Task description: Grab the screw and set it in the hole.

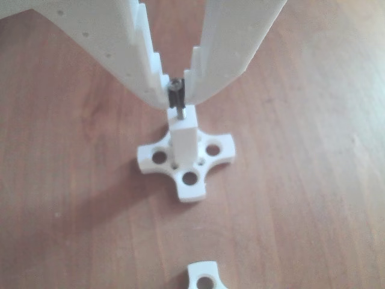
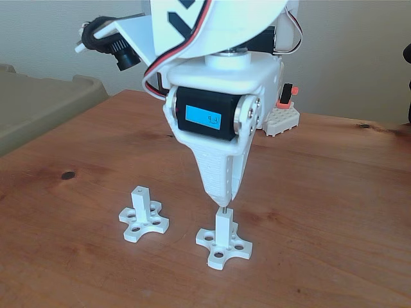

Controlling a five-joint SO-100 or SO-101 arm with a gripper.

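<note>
In the other view the gripper (image 1: 177,91) comes down from the top edge, its two white toothed fingers (image 1: 144,66) narrowing to a point above the middle of the wooden tabletop (image 1: 301,198). Between the tips sits the screw (image 1: 177,96), upright, its dark head clamped and its thin shank pointing down. The shank's lower end meets the top face of the white square post (image 1: 183,141); the hole (image 1: 180,118) itself is hidden by the screw. The post stands on a cross-shaped white base (image 1: 187,162) with round holes in its lobes. Part of a second white base (image 1: 204,278) shows at the bottom edge.
</note>
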